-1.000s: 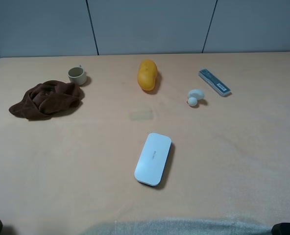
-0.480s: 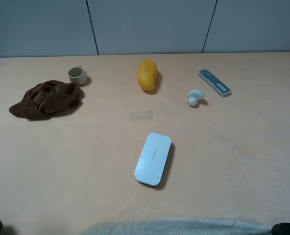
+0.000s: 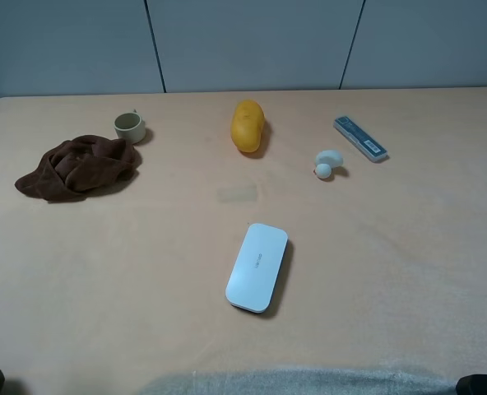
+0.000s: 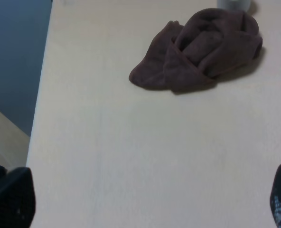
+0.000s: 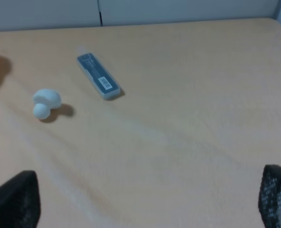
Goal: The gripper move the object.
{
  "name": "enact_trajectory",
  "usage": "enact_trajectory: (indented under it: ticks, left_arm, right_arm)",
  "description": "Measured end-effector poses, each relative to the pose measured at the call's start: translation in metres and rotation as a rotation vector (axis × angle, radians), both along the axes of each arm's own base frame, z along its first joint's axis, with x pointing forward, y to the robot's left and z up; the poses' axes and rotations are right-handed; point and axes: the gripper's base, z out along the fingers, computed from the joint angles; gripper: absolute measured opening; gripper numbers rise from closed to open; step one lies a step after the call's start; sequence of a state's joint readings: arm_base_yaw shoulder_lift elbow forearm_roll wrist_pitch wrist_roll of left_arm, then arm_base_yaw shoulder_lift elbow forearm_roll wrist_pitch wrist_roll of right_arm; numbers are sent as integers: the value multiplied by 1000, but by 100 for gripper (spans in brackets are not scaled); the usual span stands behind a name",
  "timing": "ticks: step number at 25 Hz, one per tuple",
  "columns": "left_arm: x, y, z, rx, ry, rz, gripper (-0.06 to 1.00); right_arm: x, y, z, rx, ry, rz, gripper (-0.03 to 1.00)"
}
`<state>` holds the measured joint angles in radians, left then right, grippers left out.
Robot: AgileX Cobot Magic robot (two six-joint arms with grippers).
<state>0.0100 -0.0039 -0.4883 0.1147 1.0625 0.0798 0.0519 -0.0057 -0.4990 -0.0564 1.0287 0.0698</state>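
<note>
A crumpled brown cloth (image 3: 76, 167) lies at the table's left, also in the left wrist view (image 4: 200, 50). A white flat case (image 3: 257, 266) lies in the middle front. A yellow-orange fruit (image 3: 248, 125) sits at the back centre. A white mushroom toy (image 3: 326, 162) and a grey-blue slim box (image 3: 360, 137) lie at the right, both also in the right wrist view, toy (image 5: 45, 103) and box (image 5: 98, 77). My left gripper (image 4: 145, 204) is open and empty, well short of the cloth. My right gripper (image 5: 145, 199) is open and empty, well short of the toy.
A small pale green cup (image 3: 129, 126) stands just behind the cloth. A faint darker patch (image 3: 238, 193) marks the tabletop between fruit and case. The table's left edge (image 4: 38, 118) drops off beside the left gripper. A grey wall runs behind the table.
</note>
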Motion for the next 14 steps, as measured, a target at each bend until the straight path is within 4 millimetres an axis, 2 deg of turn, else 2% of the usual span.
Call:
enact_trajectory:
  ticks: [14]
  left_arm:
    - [0, 0, 0, 0, 0, 0, 99]
  right_arm:
    - [0, 0, 0, 0, -1, 0, 69]
